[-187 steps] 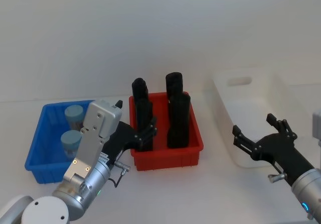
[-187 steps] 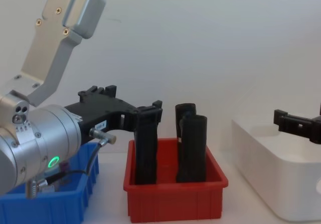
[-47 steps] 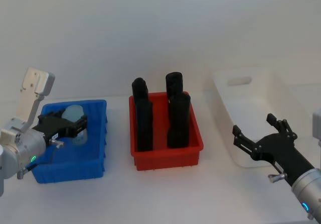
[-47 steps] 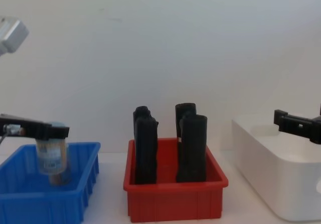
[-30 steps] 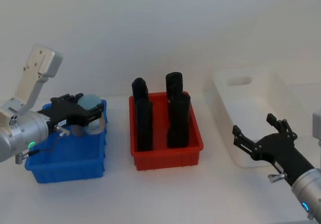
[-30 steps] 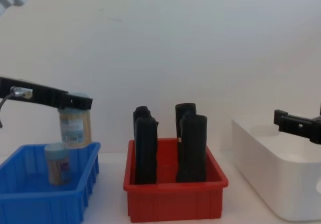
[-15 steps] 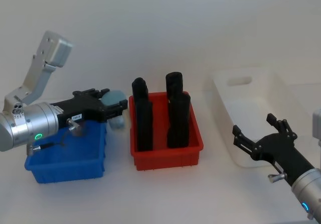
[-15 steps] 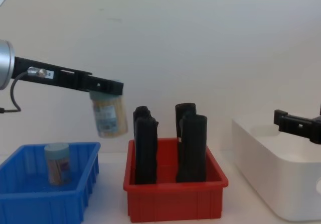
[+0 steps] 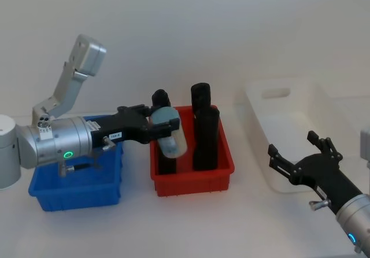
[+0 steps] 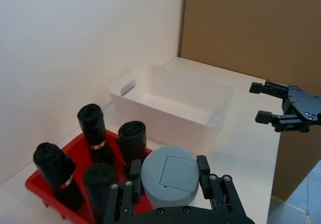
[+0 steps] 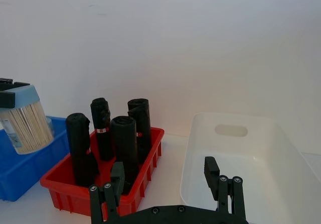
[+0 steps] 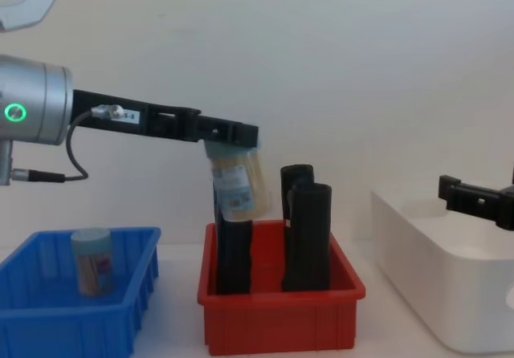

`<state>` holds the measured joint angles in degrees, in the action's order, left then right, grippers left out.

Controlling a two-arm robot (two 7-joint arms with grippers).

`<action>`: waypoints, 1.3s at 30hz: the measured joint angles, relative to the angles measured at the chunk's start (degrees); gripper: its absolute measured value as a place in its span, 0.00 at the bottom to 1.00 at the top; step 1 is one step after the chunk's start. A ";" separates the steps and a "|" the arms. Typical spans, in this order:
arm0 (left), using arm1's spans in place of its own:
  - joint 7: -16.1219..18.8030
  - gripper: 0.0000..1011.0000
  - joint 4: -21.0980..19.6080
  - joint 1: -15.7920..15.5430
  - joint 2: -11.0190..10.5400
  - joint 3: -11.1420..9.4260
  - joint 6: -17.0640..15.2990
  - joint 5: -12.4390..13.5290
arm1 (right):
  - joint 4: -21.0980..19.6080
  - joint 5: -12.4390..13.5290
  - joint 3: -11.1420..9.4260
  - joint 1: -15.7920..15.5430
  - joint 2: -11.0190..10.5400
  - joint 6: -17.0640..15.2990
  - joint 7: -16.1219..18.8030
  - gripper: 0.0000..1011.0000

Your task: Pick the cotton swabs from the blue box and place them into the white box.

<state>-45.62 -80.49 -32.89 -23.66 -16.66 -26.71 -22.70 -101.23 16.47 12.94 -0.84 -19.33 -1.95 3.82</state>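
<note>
- The held swab jar (image 12: 237, 188) hangs in the air above the near-left part of the red bin (image 9: 193, 183). It is tilted, with its lid uppermost and its body just in front of one of the black rolls (image 9: 206, 133).
- It sits at about the level of the tops of the rolls, with its lower body reaching below them.
- The left gripper (image 9: 159, 124) reaches in from the left with its fingers clenched around the jar's lid end. Gripped there, the body hangs free below, which likely explains the tilt.
- A second swab jar (image 12: 91, 260) stands upright in the blue box (image 9: 75, 191) at far left, waiting its turn.
- The white box (image 12: 450, 294) lies to the right of the red bin, well apart from the held jar, and nothing is visible inside it. By my reading the carry is about halfway across.
- The right gripper (image 9: 293, 148) hovers low by the white box's near edge with its fingers spread and holding nothing. It seems parked there, out of the carry's likely path.
- The main risk is the dangling jar body clipping a roll if the arm stays too low.
</note>
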 joint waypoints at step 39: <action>-4.99 0.66 3.89 -2.51 2.42 -2.18 1.79 -0.98 | -1.47 -5.62 1.96 3.59 -0.28 -4.42 16.26 0.99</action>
<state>-50.60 -76.59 -35.40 -21.23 -18.84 -24.92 -23.68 -102.71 10.84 14.90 2.75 -19.61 -6.37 20.09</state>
